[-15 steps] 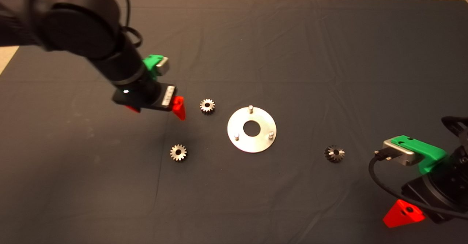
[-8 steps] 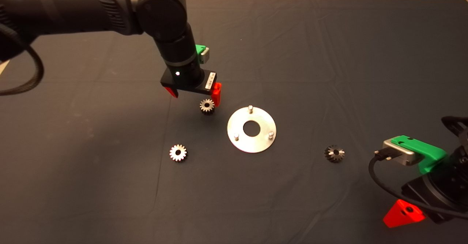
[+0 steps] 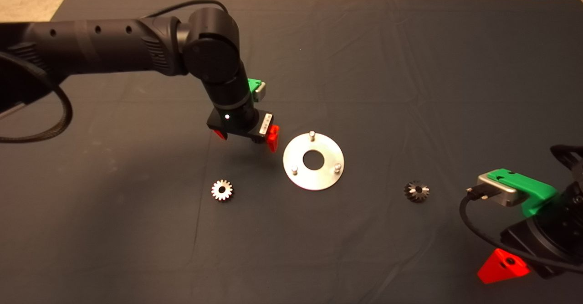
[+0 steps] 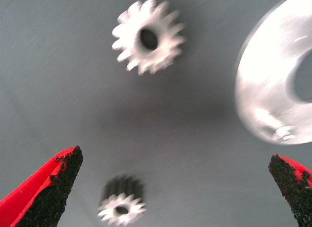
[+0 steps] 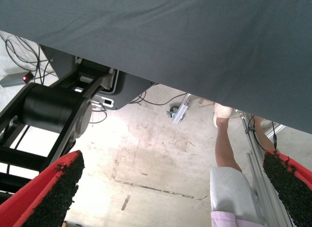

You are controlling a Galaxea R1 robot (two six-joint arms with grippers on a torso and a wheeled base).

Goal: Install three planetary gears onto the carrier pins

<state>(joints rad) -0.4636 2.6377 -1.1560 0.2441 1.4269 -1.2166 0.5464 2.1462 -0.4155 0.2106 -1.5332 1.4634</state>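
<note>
Near the middle of the mat (image 3: pixel 410 44), just left of the disc (image 3: pixel 314 177) with its bare carrier pins (image 3: pixel 312 135), the left gripper (image 4: pixel 170 188) hangs spread wide over a flat-lying gear (image 4: pixel 121 209), nearer than the parked right gripper (image 3: pixel 503 265), also spread.

A robotics lab is showing here: a dark mat (image 3: pixel 364 44) is covering the bench, with loose cables (image 5: pixel 14 46) trailing across bare concrete floor (image 5: pixel 146 163).
</note>
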